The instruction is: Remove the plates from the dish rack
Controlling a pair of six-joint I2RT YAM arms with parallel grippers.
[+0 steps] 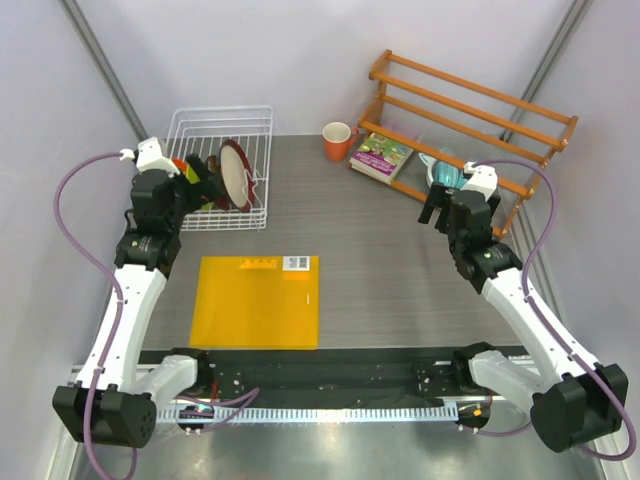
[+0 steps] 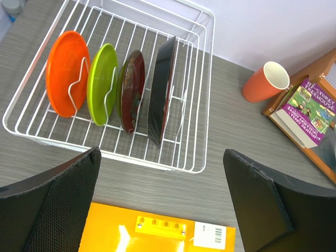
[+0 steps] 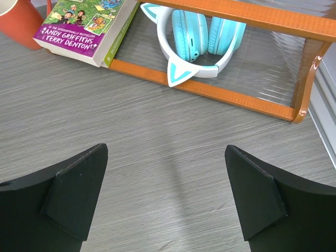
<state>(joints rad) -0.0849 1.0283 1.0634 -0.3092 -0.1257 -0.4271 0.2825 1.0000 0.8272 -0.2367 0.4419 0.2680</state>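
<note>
The left fingers (image 2: 58, 199) hang spread and empty over the grey wood-grain bench (image 2: 231, 121), just before the white wire dish rack (image 2: 181, 142). In it the round plates (image 2: 102, 84) stand upright (orange, lime green, two dark ones). The right fingers (image 3: 68, 194) are released too. I fear a lifted plate could snag a wire and drag the rack.

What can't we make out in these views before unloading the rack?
- Top view: orange plate and green plate mostly hidden by left claw.
- Left wrist view: largest plate nearly edge-on, far face hidden.
- Right wrist view: orange mug cut off at the top left corner.
</note>
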